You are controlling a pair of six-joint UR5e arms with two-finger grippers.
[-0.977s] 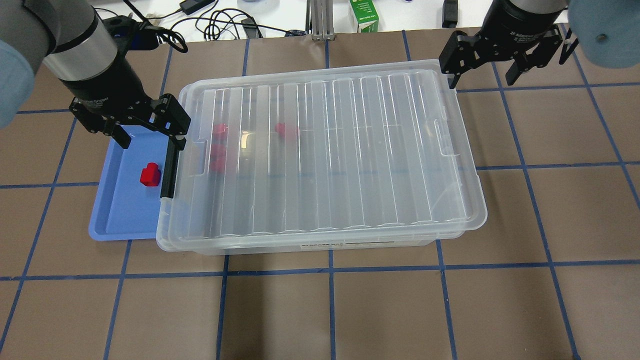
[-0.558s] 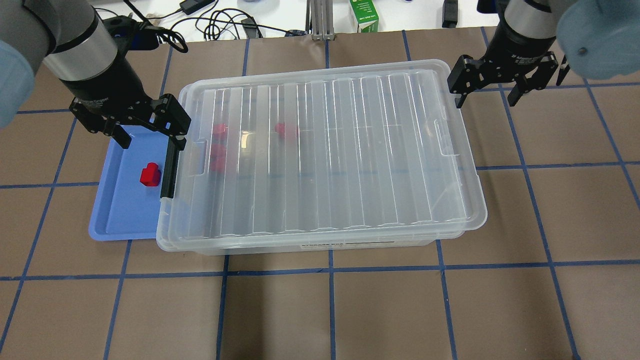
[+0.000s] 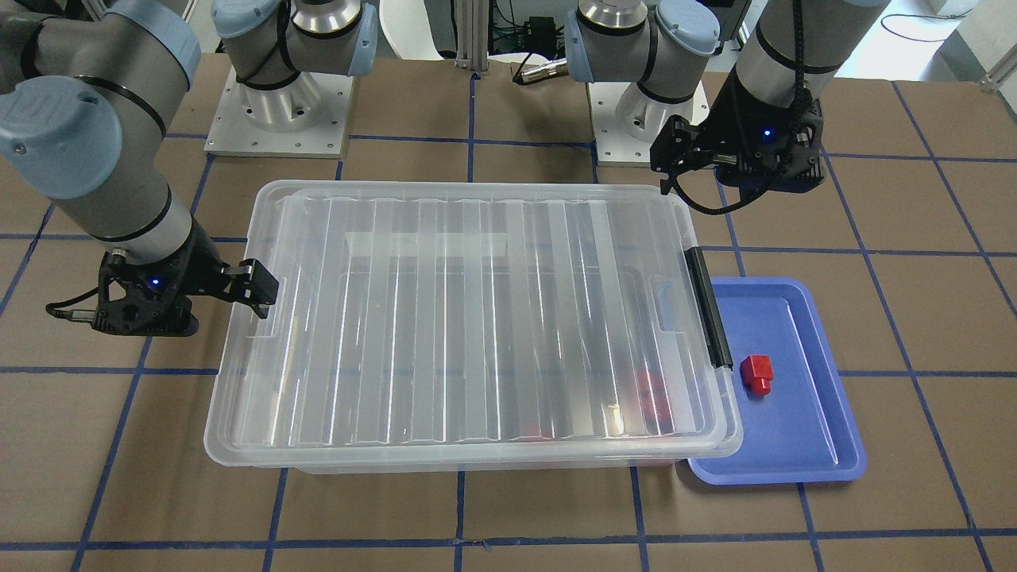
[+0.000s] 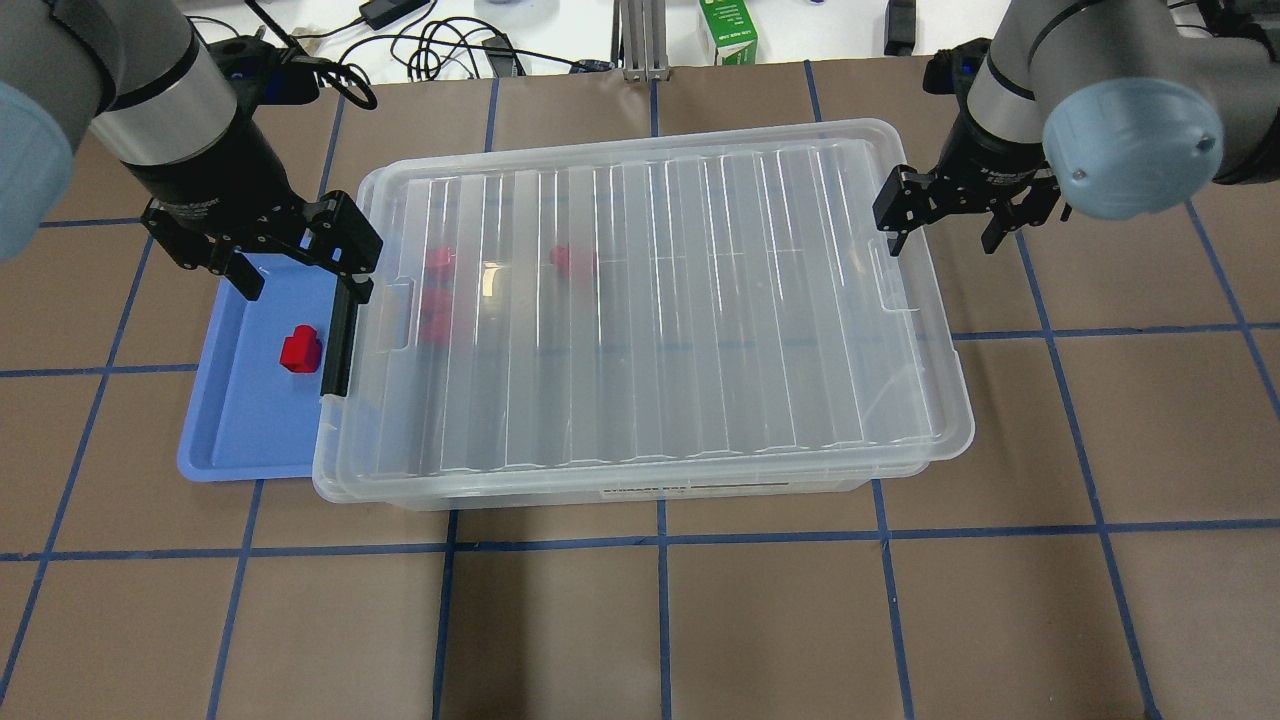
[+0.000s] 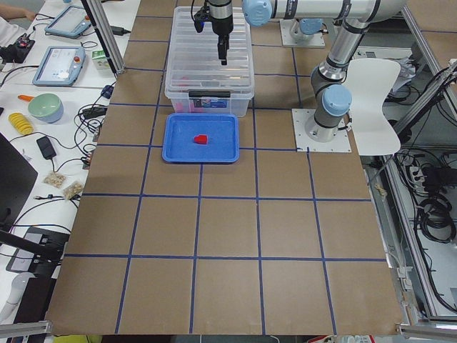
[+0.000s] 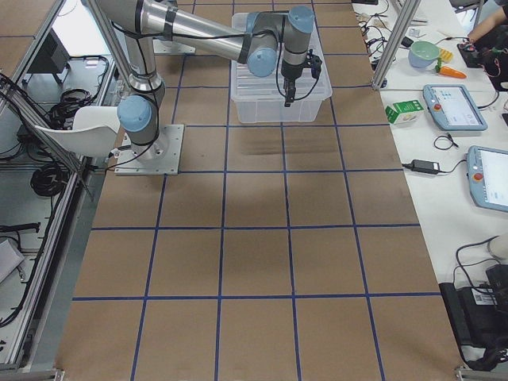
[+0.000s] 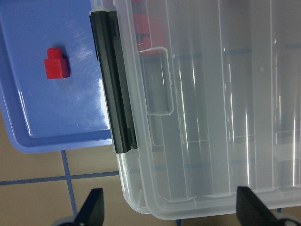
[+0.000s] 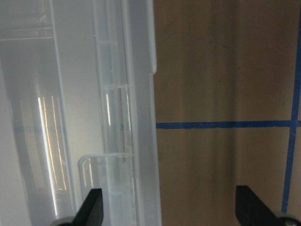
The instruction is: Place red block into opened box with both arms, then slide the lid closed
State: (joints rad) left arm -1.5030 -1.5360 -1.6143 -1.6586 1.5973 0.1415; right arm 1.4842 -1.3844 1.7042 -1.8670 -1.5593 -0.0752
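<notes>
The clear box (image 4: 640,492) lies mid-table with the ribbed lid (image 4: 650,300) resting over it. Its black latch bar (image 4: 338,340) is at the left end. Three red blocks (image 4: 572,260) show blurred through the lid. Another red block (image 4: 299,349) lies on the blue tray (image 4: 240,420). My left gripper (image 4: 300,275) hangs open above the tray's far end and the box's left end, holding nothing; the left wrist view shows its fingertips (image 7: 91,207) wide apart. My right gripper (image 4: 942,235) is open astride the lid's right edge, one finger (image 8: 91,205) over the lid and one over the table.
The blue tray is tucked under the box's left end. A green carton (image 4: 727,32) and cables (image 4: 440,45) sit on the white bench beyond the table. Brown table surface with blue tape lines (image 4: 660,620) stretches in front of the box.
My right gripper has come down and toward the robot, from beyond the box's far right corner to the lid's right edge. The left gripper, the lid and the blocks have stayed put.
</notes>
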